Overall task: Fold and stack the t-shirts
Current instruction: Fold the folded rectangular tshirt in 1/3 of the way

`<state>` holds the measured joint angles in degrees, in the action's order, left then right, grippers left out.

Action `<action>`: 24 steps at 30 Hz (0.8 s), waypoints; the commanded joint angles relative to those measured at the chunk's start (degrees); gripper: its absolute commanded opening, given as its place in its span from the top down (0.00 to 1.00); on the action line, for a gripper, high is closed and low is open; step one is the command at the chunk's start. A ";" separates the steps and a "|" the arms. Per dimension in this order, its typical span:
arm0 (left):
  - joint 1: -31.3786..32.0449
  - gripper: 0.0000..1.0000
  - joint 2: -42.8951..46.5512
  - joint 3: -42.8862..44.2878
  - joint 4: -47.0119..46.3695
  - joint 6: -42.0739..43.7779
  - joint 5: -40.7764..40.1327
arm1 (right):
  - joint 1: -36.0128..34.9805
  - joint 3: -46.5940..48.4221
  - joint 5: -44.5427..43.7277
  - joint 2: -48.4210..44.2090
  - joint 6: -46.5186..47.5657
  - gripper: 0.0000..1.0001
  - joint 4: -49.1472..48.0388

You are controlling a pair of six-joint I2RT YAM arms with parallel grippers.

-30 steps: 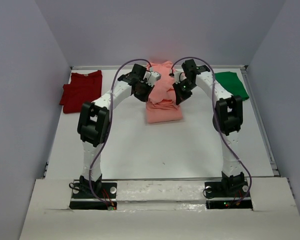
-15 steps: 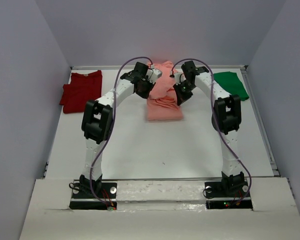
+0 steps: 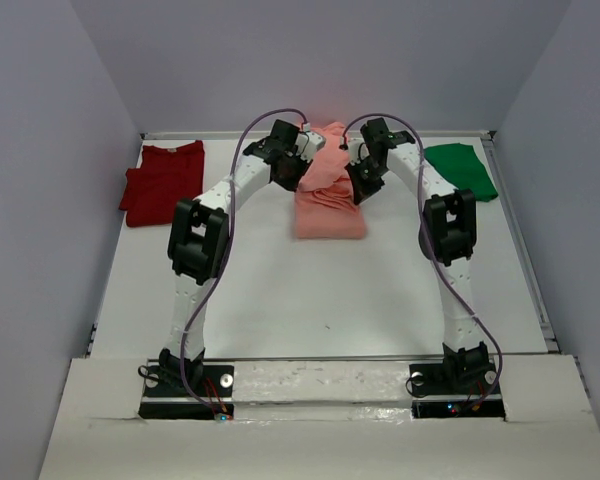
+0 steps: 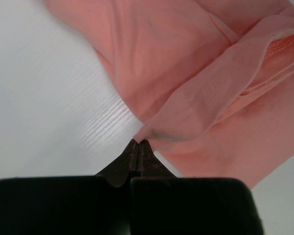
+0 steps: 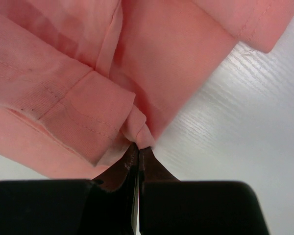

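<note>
- At the far middle of the table [image 3: 310, 300], the salmon-pink t-shirt [image 3: 330, 212] lies partly folded, its far part gathered between the two grippers.
- On its one side, the left gripper [image 4: 138, 148] has its jaws closed on a stitched hem.
- On the other side, the right gripper [image 5: 138, 149] pinches a small fold at a hem corner.
- Well apart from it lie the dark red t-shirt [image 3: 165, 180], far left, and the bright green t-shirt [image 3: 463, 168], far right.

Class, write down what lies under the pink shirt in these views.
White table shows around the pink shirt and below the edges pinched by the left end effector and right end effector. Anything beneath its folded layers is covered.
</note>
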<state>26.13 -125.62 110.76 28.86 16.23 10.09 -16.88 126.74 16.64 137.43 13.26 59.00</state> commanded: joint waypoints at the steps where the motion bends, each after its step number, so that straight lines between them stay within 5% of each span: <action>1: -0.29 1.00 -0.41 3.76 -0.74 1.26 -2.00 | 0.36 5.35 -1.53 1.52 0.01 1.00 -1.00; 14: -0.29 1.00 -4.28 4.90 0.93 1.00 -5.07 | 0.36 4.75 -2.23 2.50 0.19 1.00 -1.52; 15: -0.20 1.00 -4.28 4.90 0.85 0.91 -5.77 | 0.36 4.92 -2.32 2.58 0.28 0.92 -1.44; 16: -0.12 0.97 -4.37 4.90 0.67 0.74 -7.78 | 0.36 4.92 -2.40 2.50 0.28 0.67 -1.52; 17: -0.03 0.86 -4.45 4.90 0.76 0.73 -9.02 | 0.36 4.84 -2.41 2.50 0.37 0.67 -1.61; 18: 0.06 0.69 -4.37 4.82 0.41 0.56 -9.73 | 0.36 4.92 -2.49 2.32 0.54 0.40 -1.44; 19: 0.15 0.61 -4.28 4.21 0.06 0.65 -12.35 | 0.36 4.66 -2.58 2.23 0.63 0.28 -1.52; 21: 0.15 0.60 -3.84 3.50 -1.17 0.73 -13.86 | 0.36 4.66 -2.58 1.97 0.89 0.20 -1.52; 24: 0.24 0.47 -3.58 3.23 -2.23 0.73 -16.15 | 0.36 4.40 -2.50 1.62 1.07 0.08 -1.52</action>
<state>26.20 -130.76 114.08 28.77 16.75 -0.73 -16.88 130.17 14.44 140.03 13.78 58.89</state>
